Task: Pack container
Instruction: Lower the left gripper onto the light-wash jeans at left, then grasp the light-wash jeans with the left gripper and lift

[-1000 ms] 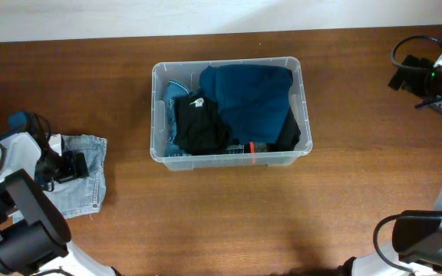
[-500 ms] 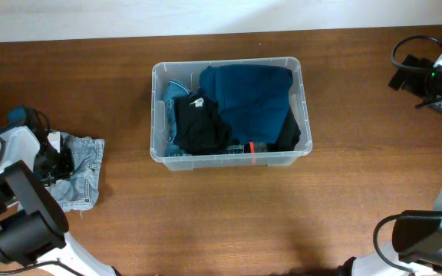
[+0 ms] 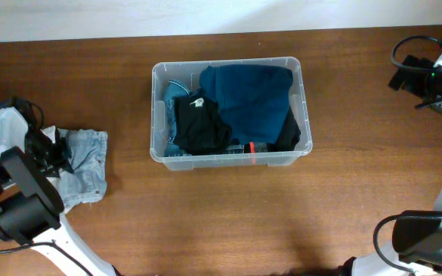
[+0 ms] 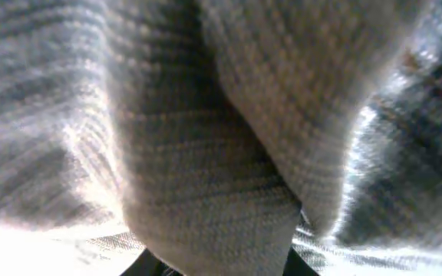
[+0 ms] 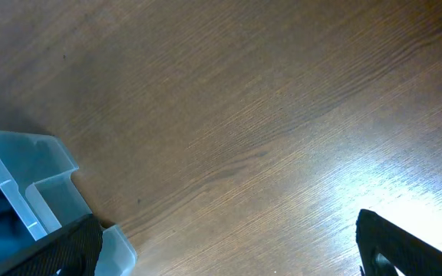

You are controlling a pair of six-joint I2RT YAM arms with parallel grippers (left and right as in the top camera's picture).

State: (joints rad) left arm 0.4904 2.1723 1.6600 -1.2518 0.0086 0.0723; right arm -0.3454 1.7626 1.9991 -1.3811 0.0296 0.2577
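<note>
The clear plastic container (image 3: 155, 115) sits in the middle of the wooden table (image 3: 221, 222). It already has a big dark blue piece of clothing (image 3: 252, 96) and a black one (image 3: 200, 124) inside. The light blue jean shorts (image 3: 87, 165) are not in yet. They lie on the table, well apart from the container, on its left.

A second ago the shorts lay flat. Now they are bunched up at the left edge. The left gripper (image 3: 51, 151) sits at the shorts' left edge. Its own camera sees only cloth, very close, but its fingers are closed on the shorts. The bunching makes me think it has got hold, so lifting them over to the container looks like the next job.

The right gripper (image 5: 225, 238) has not moved. Its fingers are spread wide with nothing between them, over bare table next to a corner of the container
</note>
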